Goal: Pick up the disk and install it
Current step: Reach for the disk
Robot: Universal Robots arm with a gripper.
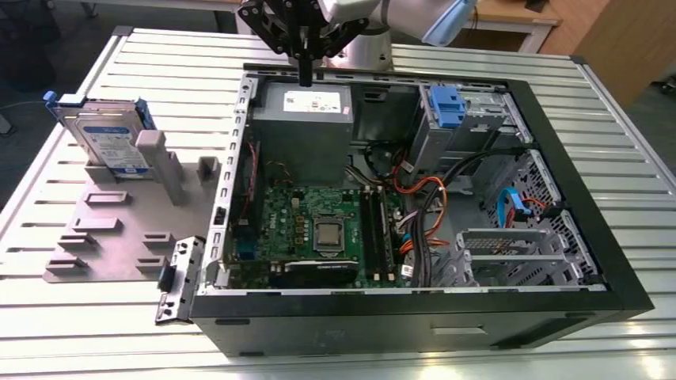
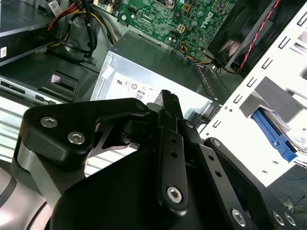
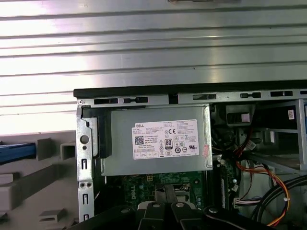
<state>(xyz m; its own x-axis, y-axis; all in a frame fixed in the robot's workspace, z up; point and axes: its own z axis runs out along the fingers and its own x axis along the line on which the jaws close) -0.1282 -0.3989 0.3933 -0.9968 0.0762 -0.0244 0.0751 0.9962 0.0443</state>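
Pincer (image 1: pixel 305 78), closed tight, hovers over one power supply (image 1: pixel 301 119); one disk (image 1: pixel 111 142) stands apart.

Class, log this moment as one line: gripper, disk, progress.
gripper: shut, empty, by power supply | disk: standing in holder, outside case | progress: disk not yet picked up
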